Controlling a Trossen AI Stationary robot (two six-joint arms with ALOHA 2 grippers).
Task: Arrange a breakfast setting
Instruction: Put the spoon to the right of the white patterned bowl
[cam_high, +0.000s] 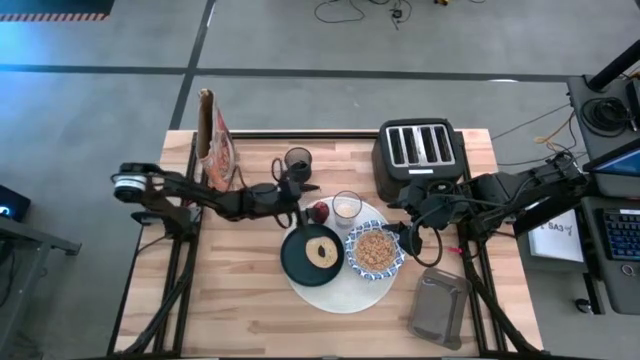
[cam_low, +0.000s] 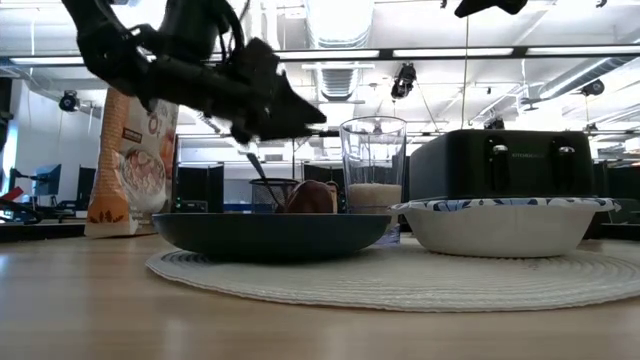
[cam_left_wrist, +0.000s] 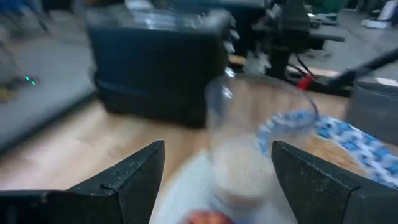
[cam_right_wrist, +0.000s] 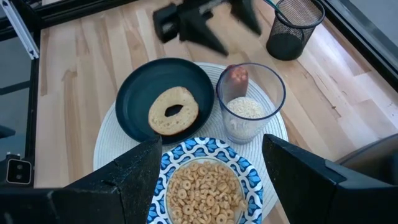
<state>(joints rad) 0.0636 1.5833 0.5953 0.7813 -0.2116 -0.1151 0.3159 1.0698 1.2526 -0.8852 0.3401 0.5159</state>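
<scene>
Right now I judge the step in hand to be clearing the left gripper (cam_high: 291, 200) away from the apple (cam_high: 320, 211), which sits on the mat (cam_high: 338, 296) at the middle of the high view, just beside the glass (cam_high: 347, 207) and close to the plate (cam_high: 297, 262). Its jaws are released, spread wide with nothing between them; the left wrist view looks past them at the glass and the toaster (cam_high: 419, 146) beyond. The right gripper (cam_high: 405, 228) hangs over the bowl (cam_high: 376, 251) right of centre, jaws also wide and empty.

To do this well I would lift the left arm straight up before swinging it toward the left of the frame, so neither jaw clips the apple or the glass, which looks light and easy to tip. The mesh cup (cam_high: 297, 163) just above the gripper in the high view is another thing to steer round.

The bagel (cam_high: 322, 251) lies on the plate and cereal fills the bowl. I see a handle, likely the spoon's, sticking out of the mesh cup, so I would look for it there next.
</scene>
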